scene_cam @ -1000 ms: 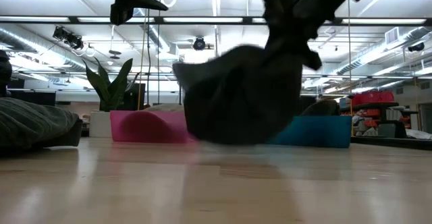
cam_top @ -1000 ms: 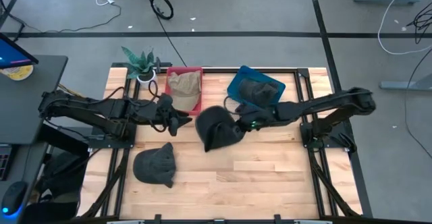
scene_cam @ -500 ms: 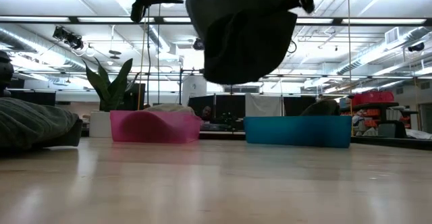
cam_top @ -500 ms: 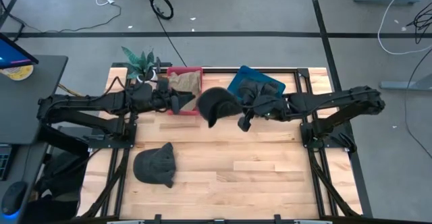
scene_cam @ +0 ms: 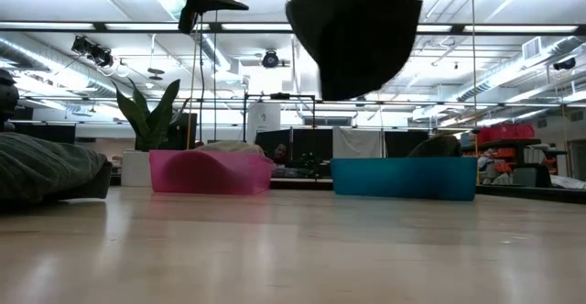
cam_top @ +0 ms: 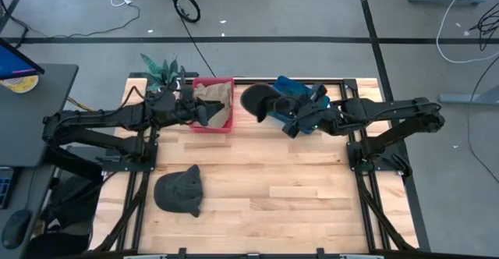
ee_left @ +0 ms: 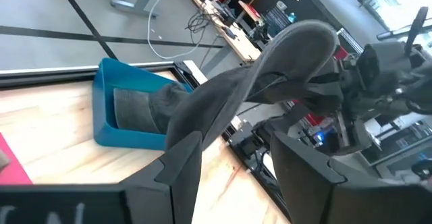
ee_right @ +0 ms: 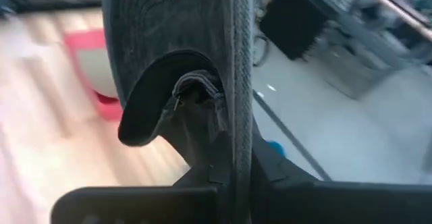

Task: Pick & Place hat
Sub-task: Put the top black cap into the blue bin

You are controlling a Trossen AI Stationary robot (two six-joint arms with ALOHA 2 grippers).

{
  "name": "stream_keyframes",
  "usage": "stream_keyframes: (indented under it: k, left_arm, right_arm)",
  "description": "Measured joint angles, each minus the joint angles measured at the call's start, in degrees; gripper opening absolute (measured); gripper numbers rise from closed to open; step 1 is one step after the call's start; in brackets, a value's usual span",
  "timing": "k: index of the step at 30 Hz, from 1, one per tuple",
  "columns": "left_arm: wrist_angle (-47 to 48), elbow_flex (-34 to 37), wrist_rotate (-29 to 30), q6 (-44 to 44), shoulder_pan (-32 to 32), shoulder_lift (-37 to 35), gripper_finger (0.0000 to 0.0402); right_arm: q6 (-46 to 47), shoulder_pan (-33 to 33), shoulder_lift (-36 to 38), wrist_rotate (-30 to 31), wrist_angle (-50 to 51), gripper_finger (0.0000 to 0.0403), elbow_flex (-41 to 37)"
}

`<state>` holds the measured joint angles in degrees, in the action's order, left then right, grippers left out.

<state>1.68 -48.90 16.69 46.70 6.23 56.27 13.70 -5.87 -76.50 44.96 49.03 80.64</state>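
Wooden bench (cam_top: 257, 189), big open lab behind it. Right end effector (cam_top: 290, 125) is pressed together on a dark hat (cam_top: 257, 103), held in the air just beside the blue bin (cam_top: 282, 85). So it's the carry step; next it needs to get over that bin and let go. Left end effector (cam_top: 204, 114) hovers partly spread over the pink bin (cam_top: 227, 124). Another hat (cam_top: 179, 190) waits on the bench.

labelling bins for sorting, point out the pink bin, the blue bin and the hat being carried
pink bin (scene_cam: 209, 173), low view, front wall
blue bin (scene_cam: 403, 178), low view, front wall
carried hat (cam_top: 256, 101), high view, crown
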Motion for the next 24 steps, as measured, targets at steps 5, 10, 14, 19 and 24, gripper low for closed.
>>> stream_keyframes:
  k: [5,10,14,19,24]
  left_arm:
    - [0.0,0.0,0.0,0.0,1.4,0.0,0.0181]
    - [0.0,0.0,0.0,0.0,2.5,0.0,0.0181]
    - [0.2,0.0,0.0,0.0,3.3,0.0,0.0181]
    - [0.3,0.0,0.0,-1.1,3.6,0.0,0.0181]
    - [0.7,0.0,0.0,-1.4,3.6,0.0,0.0181]
  right_arm:
    - [4.9,0.0,0.0,6.5,10.5,0.0014,1.7]
    - [11.2,1.5,0.0,8.6,19.3,0.0014,2.2]
    - [14.7,4.3,0.0,8.5,25.1,0.0014,2.2]
    - [15.5,9.0,0.0,4.8,28.2,0.0014,2.2]
    - [10.9,13.9,0.0,-0.6,28.3,0.0014,2.2]
